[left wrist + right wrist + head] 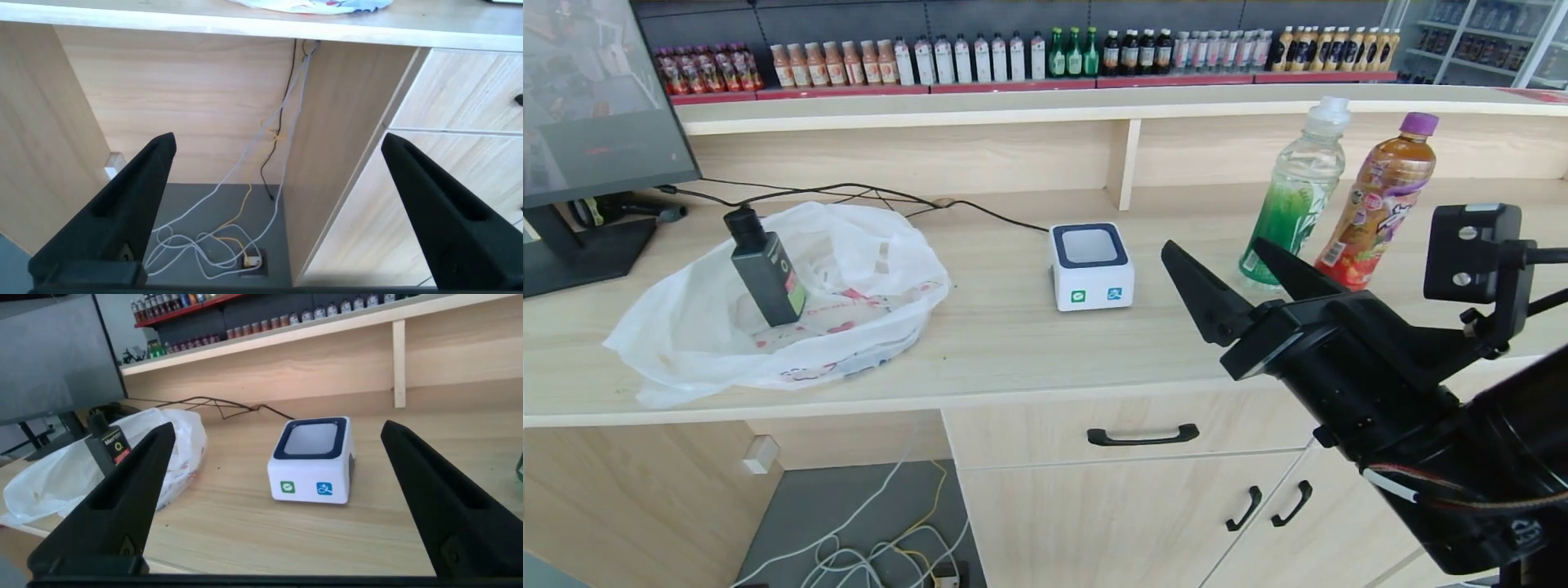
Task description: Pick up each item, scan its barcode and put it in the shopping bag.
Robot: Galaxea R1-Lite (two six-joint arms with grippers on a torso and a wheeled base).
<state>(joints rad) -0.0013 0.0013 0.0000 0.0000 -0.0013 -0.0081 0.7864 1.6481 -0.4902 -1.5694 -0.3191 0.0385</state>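
A white shopping bag (pixel 841 269) lies open on the counter's left part, with a dark bottle (pixel 765 269) standing in it. The bag (pixel 163 457) and the bottle (pixel 110 445) also appear in the right wrist view. A white scanner box (pixel 1091 265) with a dark-rimmed window sits mid-counter; the scanner (pixel 315 461) faces my right gripper (pixel 278 498). A clear green-labelled bottle (pixel 1294 196) and an amber purple-capped bottle (pixel 1380 204) stand at the right. My right gripper (pixel 1245 273) hovers open and empty just in front of those two bottles. My left gripper (pixel 278 212) is held open and empty in front of the counter, higher than its top.
A monitor (pixel 596 98) on a stand occupies the counter's far left, with cables (pixel 849 194) trailing behind the bag. A raised shelf (pixel 1094 102) runs along the back. Below are drawers with black handles (pixel 1143 435) and an open bay with loose wires (pixel 221 245).
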